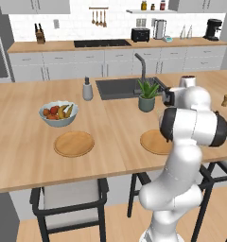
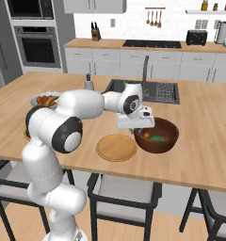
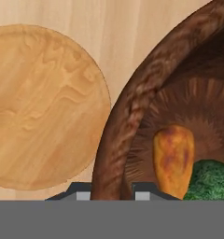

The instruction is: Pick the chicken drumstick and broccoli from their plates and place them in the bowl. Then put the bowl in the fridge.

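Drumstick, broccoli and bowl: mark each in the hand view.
chicken drumstick (image 3: 173, 158), hand view, on its orange-brown meaty middle.
broccoli (image 3: 212, 179), hand view, on the green floret top.
bowl (image 3: 132, 112), hand view, on the near rim.

The white arm reaches across the wooden counter (image 2: 199, 164) to the dark brown bowl (image 2: 167, 141), its gripper (image 2: 135, 129) down at the bowl's near-left rim. Inside lie the orange drumstick (image 2: 146, 134) and green broccoli (image 2: 157, 138). An empty wooden plate (image 2: 116, 147) sits just beside the bowl.
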### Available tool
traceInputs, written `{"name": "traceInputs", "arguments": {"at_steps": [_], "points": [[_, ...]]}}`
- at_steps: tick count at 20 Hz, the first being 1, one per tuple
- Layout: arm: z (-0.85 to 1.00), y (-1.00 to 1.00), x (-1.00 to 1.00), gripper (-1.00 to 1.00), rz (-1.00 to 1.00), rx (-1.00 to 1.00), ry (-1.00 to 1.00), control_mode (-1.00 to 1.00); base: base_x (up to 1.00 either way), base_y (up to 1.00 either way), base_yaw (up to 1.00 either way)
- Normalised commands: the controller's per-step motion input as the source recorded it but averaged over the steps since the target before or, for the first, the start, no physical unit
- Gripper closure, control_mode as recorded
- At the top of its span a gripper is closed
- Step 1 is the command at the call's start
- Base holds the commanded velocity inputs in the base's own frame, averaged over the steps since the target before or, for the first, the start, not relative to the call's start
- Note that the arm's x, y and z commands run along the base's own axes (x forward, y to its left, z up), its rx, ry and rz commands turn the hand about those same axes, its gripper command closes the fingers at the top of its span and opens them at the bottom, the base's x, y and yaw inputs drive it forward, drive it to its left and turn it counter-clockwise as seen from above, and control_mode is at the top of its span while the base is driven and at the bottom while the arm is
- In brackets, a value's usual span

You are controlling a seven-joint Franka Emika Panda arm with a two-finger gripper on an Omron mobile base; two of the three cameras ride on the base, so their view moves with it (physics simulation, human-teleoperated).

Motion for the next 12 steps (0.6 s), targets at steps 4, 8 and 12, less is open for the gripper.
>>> {"name": "traceInputs", "arguments": {"at_steps": [4, 8, 12], "points": [[0.68, 0.73, -0.29, 1.00, 0.37, 0.00, 0.00, -1.00, 0.00, 0.00, 0.00], [0.34, 0.68, -0.09, 1.00, 0.65, 0.00, 0.00, -1.00, 0.00, 0.00, 0.00], [0.10, 0.85, -0.23, 1.00, 0.75, 0.00, 0.00, -1.00, 0.00, 0.00, 0.00]]}}
